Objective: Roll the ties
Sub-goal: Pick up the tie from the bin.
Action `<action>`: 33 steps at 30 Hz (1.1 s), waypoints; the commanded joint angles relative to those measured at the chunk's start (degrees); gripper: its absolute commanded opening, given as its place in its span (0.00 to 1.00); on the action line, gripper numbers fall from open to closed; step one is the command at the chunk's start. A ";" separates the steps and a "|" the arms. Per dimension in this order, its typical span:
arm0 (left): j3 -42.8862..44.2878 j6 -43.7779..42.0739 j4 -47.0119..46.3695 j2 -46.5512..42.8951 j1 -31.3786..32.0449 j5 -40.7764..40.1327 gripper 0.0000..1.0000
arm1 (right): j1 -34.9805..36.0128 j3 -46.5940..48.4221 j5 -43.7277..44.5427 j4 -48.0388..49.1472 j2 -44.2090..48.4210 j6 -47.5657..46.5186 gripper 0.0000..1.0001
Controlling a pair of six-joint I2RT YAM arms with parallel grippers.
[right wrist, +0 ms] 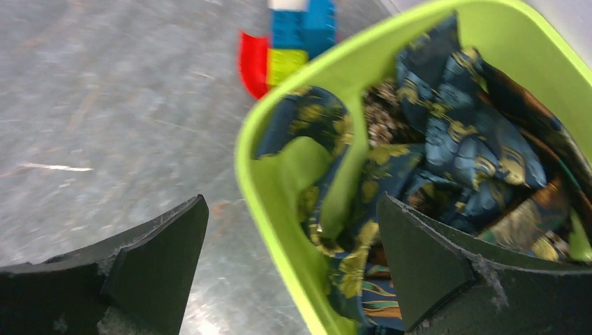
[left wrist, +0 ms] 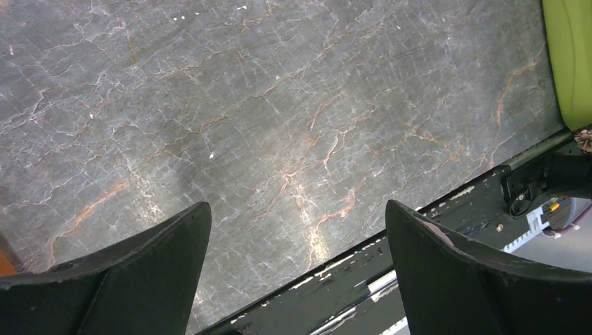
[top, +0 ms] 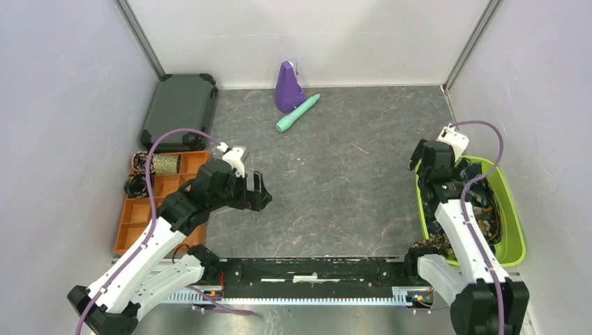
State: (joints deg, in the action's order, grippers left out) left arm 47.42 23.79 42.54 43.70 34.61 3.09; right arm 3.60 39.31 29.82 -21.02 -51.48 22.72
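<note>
At 3 o'clock, ties (right wrist: 454, 139) heaped in green bin (right wrist: 307, 164); right gripper (right wrist: 292, 209) above rim, jaws wide, empty; left gripper (left wrist: 299, 206) at 9 o'clock over table (left wrist: 279, 105), jaws wide, empty.

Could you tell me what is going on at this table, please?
Two robot arms are just getting started, with nothing held yet. The right pincer hangs open over the rim of a green bin heaped with loose ties, apparently about to pick one. The left pincer is open over the table, near an orange tray where what look like rolled ties sit.
</note>
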 commanded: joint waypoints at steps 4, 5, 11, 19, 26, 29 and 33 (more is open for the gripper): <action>0.37 -1.75 -0.56 0.85 2.21 -2.82 1.00 | -9.25 0.62 0.04 0.61 -7.07 2.23 0.98; 0.39 -1.67 -0.46 0.91 2.51 -2.83 1.00 | -10.98 0.23 -0.78 1.27 -7.78 2.11 0.98; 0.39 -1.74 -0.41 1.76 3.45 -4.63 1.00 | -19.74 -3.48 -13.81 8.29 -11.69 0.38 0.97; 0.48 -1.64 -0.03 2.18 3.53 -5.58 1.00 | -22.32 -4.15 -25.91 13.65 -23.76 -3.58 0.92; 0.57 -1.45 0.23 2.52 3.71 -6.70 1.00 | -22.34 -1.87 -29.63 13.70 -29.29 -6.48 0.55; 0.66 -1.52 0.20 2.56 3.81 -6.98 1.00 | -22.32 -1.54 -30.04 12.86 -27.92 -7.00 0.29; 0.66 -1.40 0.43 2.46 3.82 -7.35 1.00 | -22.33 1.62 -30.21 8.99 -24.65 -7.96 0.10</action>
State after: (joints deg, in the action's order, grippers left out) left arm 47.42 23.79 43.22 46.24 38.09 -2.98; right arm -18.96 36.16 1.74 -9.61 -79.96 16.23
